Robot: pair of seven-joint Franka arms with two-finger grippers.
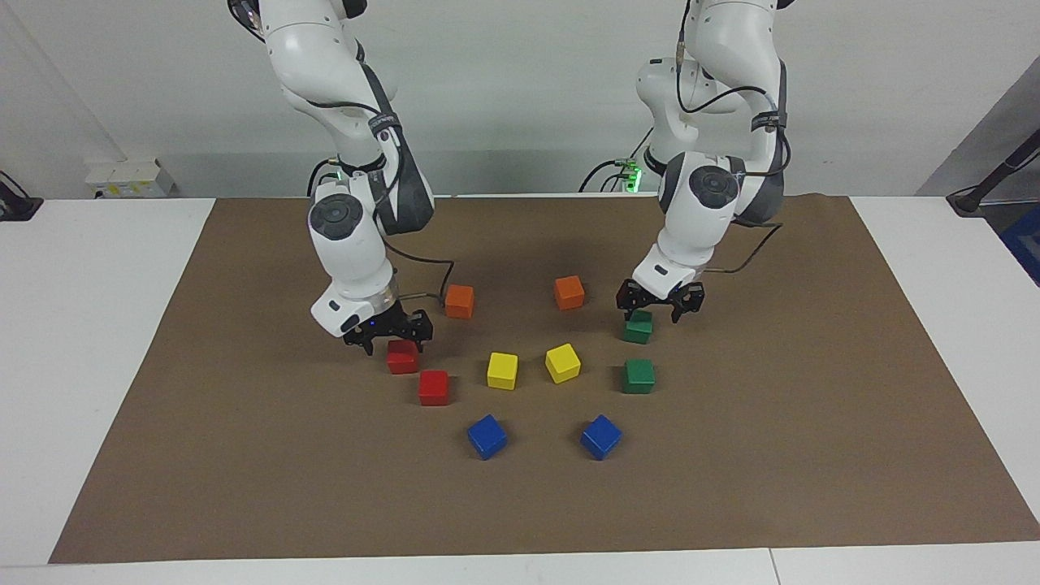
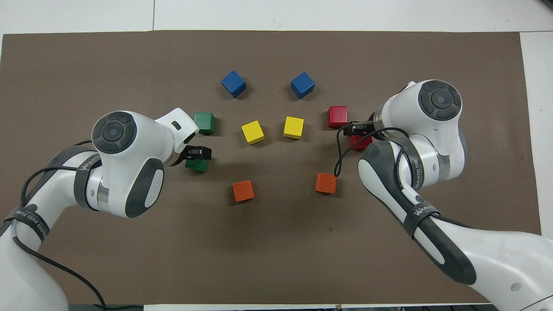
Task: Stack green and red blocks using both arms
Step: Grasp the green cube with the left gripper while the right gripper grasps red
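The left gripper (image 1: 660, 304) hangs with fingers spread, empty, over the nearer green block (image 1: 639, 327). The right gripper (image 1: 388, 335) does likewise over the nearer red block (image 1: 402, 357), mid-desk.

Right arm's black two-finger gripper (image 1: 388, 335) sits left of frame centre, fingers spread over the nearer-robot bright red matte cube (image 1: 402, 357). Second red cube (image 1: 434, 387) just below it. Left arm's black gripper (image 1: 660, 302) right of centre, fingers spread over the upper dark green matte cube (image 1: 638, 327); second green cube (image 1: 639, 376) below. All four cubes sit unstacked on the brown paper mat (image 1: 244, 455).
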